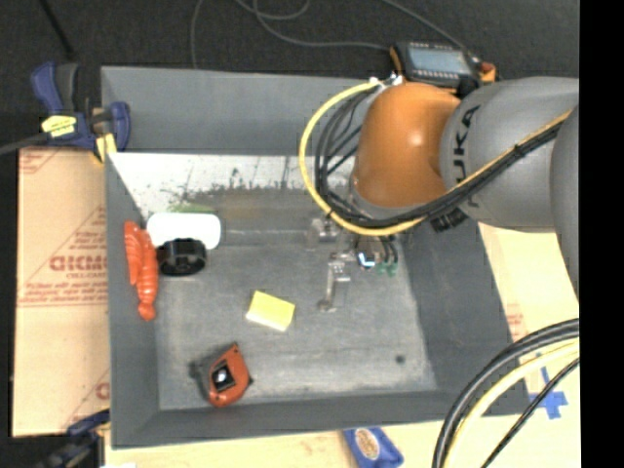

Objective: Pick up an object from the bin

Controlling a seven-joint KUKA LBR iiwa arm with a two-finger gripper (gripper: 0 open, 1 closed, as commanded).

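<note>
Bin (390, 344): grey metal, mostly bare floor, few loose things, well apart. Arm (517, 154) comes in from 3 o'clock; its orange cover (405, 144) sits over the bin's 1–2 o'clock part. Gripper (330, 295) hangs low, just right of bin centre, over bare floor. Can't tell if it's open or closed; nothing visible in it.

Step, as I judge it: approach/positioning, no grasp yet.

Things, big to small:
- orange toy (142, 269), long, lumpy, lying along the wall at 9 o'clock
- white-and-black thing (183, 240), rounded white top w/ black ring below, at 10 o'clock, just beside the toy
- tape measure (224, 374), orange and black, at 7 o'clock
- yellow block (270, 311), near centre, at 8 o'clock from gripper

Nearest pick candidate is prob. the yellow block: small, flat, squarish, pale yellow, looks soft like a sponge, lying alone w/ clear floor all round.

Next move would call for a short shift toward 8 o'clock, gripper opened wide enough to straddle the block, then straight down and close. The low profile means going almost to the floor.
</note>
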